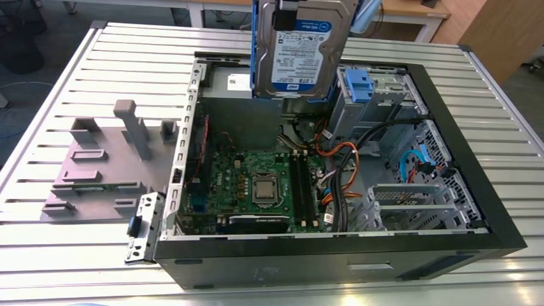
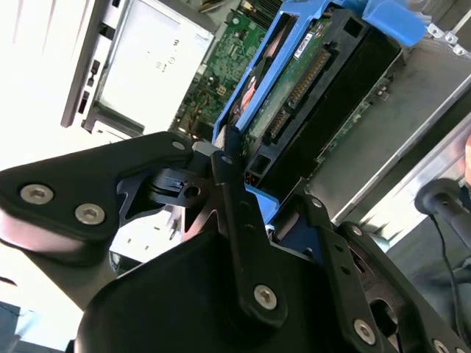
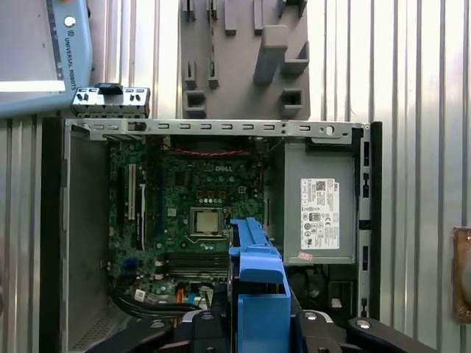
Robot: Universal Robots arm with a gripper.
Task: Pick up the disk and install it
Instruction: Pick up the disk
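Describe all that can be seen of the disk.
The disk is a flat silver metal drive with a white-and-blue label and a blue plastic frame along its edges. It hangs upright above the open computer case. In the second wrist view its green circuit-board side shows, and the gripper is clamped on its end.

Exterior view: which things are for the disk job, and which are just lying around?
For the job:
disk, held in the gripper
open computer case

Just lying about:
grey block
table under it all
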